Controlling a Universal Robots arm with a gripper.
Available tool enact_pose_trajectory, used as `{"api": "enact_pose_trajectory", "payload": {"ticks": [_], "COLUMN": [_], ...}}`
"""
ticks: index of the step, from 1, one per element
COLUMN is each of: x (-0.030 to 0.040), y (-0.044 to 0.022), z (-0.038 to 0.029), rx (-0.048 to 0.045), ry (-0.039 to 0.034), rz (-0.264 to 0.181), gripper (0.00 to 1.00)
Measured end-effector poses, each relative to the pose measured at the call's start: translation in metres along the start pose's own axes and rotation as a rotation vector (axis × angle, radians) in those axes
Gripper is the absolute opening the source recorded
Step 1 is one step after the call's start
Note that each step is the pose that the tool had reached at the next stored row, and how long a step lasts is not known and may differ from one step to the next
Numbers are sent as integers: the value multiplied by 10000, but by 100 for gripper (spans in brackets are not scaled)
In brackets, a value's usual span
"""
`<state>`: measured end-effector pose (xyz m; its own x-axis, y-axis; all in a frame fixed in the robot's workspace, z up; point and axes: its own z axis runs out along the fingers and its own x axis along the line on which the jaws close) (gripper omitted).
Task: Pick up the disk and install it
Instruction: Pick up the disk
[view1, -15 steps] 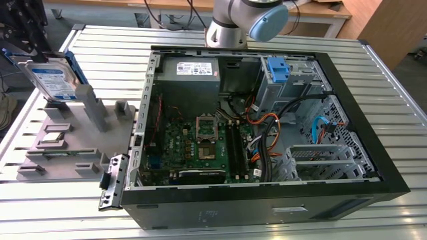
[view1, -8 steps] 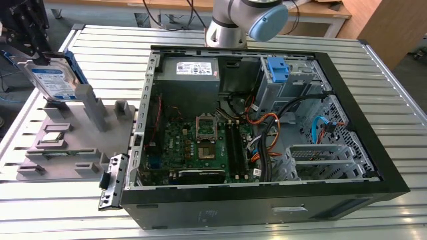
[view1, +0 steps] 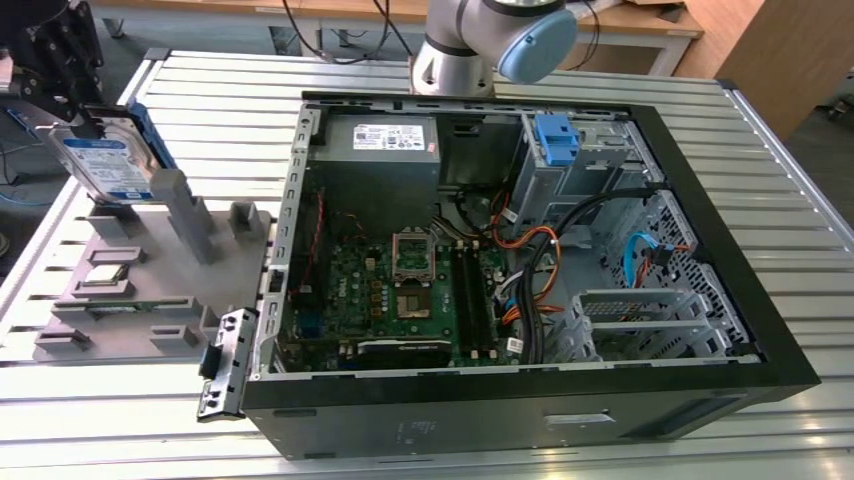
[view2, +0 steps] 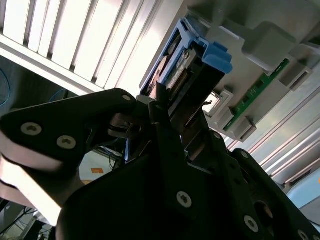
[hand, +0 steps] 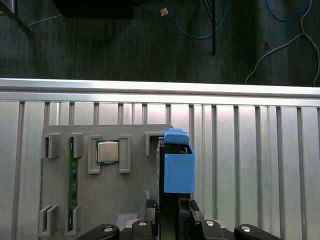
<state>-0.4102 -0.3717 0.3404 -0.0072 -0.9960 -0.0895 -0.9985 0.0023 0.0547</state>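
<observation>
gripper (view1: 80, 115): far on the exterior view's left, above the grey holder (view1: 134, 300), reaching down onto the disk (view1: 110, 165).
fingers (view2: 162, 125): drawn close together, one on each flat face of the disk near its top edge (a firm clamp, to judge by both wrist views); nothing else held.
disk: on edge and slightly tilted, white label with blue band facing the exterior camera, blue carrier along its rim; lower end down among the holder's upright posts, clear of its slot or not, impossible to tell.
holder: grey tray on the slatted surface (view1: 134, 420), just beside the computer case (view1: 534, 250); processor chip (hand: 107, 151) and green memory stick (hand: 71, 180) seated in neighbouring pockets.
step in hand (a judgement): drawing the disk up out of the holder.
doing it well: pull straight along the slot with no twist, so the carrier does not drag on the posts; grip centred on the flat faces, off the blue tab; slow until the lower edge is free.
risk: a tilted pull could jam the carrier on a post and shift the holder.
computer case: open, in the middle and right, well apart from the gripper; motherboard (view1: 414, 280) on its floor.
blue caddy (view1: 554, 140): upright in the drive cage, toward the exterior view's right.
</observation>
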Motion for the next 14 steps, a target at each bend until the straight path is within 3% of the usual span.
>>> {"api": "enact_pose_trajectory", "payload": {"ticks": [14], "x": [5], "y": [10], "z": [38], "rx": [0], "ry": [0], "rz": [-1], "gripper": [36]}}
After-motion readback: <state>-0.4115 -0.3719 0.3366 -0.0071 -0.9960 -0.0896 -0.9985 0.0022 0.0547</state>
